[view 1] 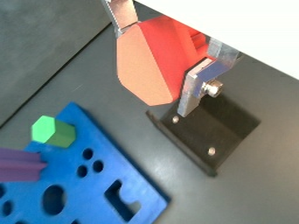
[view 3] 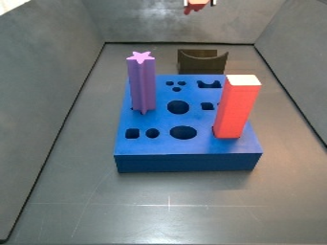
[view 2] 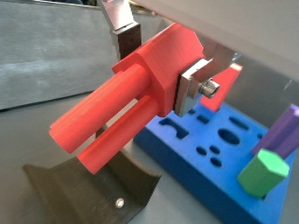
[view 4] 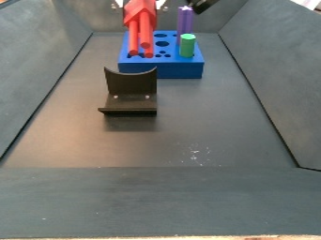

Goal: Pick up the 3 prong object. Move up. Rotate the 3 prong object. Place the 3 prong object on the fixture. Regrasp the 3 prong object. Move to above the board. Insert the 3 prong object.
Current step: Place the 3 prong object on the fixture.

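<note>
Red and slim, the 3 prong object [view 2: 117, 114] is pinched between the silver fingers [view 2: 193, 83] of the gripper [view 1: 163, 48], raised well above the fixture [view 4: 129, 91]. Its length hangs toward the notch, which suggests it is about to be set down there for a new grip. Count: one fixture, one blue board [view 3: 186, 139]. On the board stand one purple star post [view 3: 141, 81], one red-orange block [view 3: 238, 105] and one green peg [view 4: 189, 44].

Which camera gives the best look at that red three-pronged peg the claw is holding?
A wrist view: the 3 prong object shows full length with its lobes, clamped in the gripper. A side view shows it hanging upright above the fixture; elsewhere only its end or a sliver shows.
</note>
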Motion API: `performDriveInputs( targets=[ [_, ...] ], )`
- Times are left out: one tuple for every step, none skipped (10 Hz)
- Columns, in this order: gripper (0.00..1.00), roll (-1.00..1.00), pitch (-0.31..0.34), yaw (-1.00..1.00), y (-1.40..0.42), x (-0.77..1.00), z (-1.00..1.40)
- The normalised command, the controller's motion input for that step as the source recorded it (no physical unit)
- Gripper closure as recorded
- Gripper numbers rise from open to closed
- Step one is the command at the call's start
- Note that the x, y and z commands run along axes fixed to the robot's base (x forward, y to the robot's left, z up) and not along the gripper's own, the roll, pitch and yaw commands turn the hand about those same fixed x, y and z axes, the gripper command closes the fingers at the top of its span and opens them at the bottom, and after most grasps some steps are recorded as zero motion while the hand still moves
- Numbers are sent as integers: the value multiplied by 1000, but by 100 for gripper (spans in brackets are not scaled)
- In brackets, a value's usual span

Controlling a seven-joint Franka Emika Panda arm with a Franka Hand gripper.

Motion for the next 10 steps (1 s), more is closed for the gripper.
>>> performDriveInputs(
  targets=[
    [100,-885,114,-155,48,337,-17],
    [100,-776,100,-151,50,293,-18],
    [100,-552,74,-140,49,206,-20],
    [100,-325,51,-127,50,124,-20],
    [100,-1000,170,-102,134,126,-1000],
    [100,-1000,140,-111,134,122,-1000],
    [100,-930,149,-137,139,135,-1000],
    [100,-728,151,-152,137,156,-1000],
    [100,-566,128,-163,140,167,-1000],
    [100,-402,103,-172,142,172,-1000]
  ],
)
